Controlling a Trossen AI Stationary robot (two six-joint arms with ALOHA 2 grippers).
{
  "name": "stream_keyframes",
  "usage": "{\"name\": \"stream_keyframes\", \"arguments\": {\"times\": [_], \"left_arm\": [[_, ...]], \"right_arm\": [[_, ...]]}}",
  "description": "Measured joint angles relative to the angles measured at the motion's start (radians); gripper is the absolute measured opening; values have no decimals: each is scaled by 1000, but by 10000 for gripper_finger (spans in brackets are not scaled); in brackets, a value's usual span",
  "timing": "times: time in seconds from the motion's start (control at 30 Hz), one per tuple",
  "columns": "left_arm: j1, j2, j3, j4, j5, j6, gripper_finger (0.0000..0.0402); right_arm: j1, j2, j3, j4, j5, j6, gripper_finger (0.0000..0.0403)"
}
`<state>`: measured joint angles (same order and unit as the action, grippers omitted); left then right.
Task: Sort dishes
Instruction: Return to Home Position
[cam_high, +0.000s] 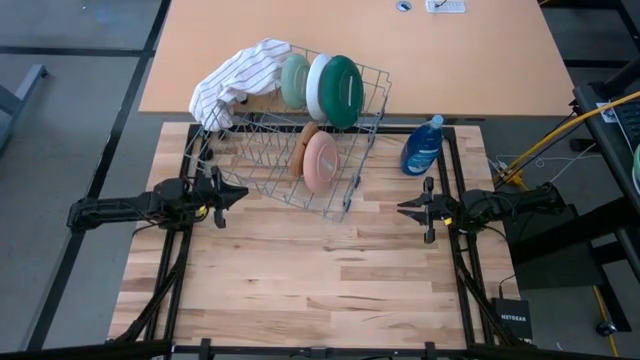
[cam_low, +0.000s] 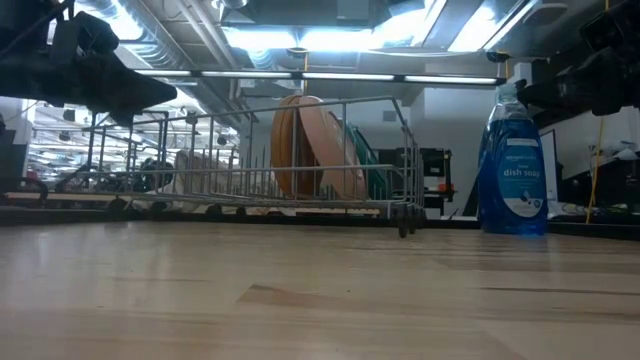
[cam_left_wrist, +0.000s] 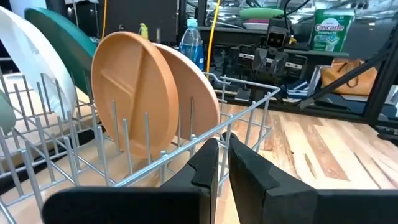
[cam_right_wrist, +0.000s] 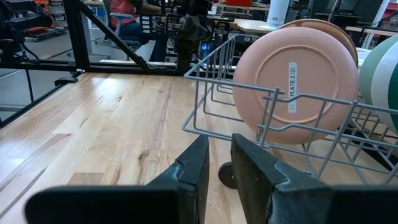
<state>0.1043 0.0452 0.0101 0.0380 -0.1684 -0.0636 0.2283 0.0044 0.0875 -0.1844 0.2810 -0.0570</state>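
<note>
Wire rack, prongs keeping all 5 upright so none tips | sage plate, white plate, dark green plate at its far end; tan plate, pink plate at its near end | left fingers, right fingers flank rack, nearly closed, empty – sorting looks finished.

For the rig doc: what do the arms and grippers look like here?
Both arms are matte black, slim and jointed. The left gripper and right gripper each have two dark, wedge-shaped fingers tapering to the tips. A small yellow spot shows near each wrist. No readable markings.
</note>
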Motion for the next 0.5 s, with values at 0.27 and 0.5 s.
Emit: {"name": "stream_keyframes", "arguments": {"times": [0.27, 0.5], "left_arm": [[0, 0, 0, 0, 0, 12, 28], [0, 0, 0, 0, 0, 11, 28]], "right_arm": [[0, 0, 0, 0, 1, 0, 72], [0, 0, 0, 0, 4, 0, 72]]}}
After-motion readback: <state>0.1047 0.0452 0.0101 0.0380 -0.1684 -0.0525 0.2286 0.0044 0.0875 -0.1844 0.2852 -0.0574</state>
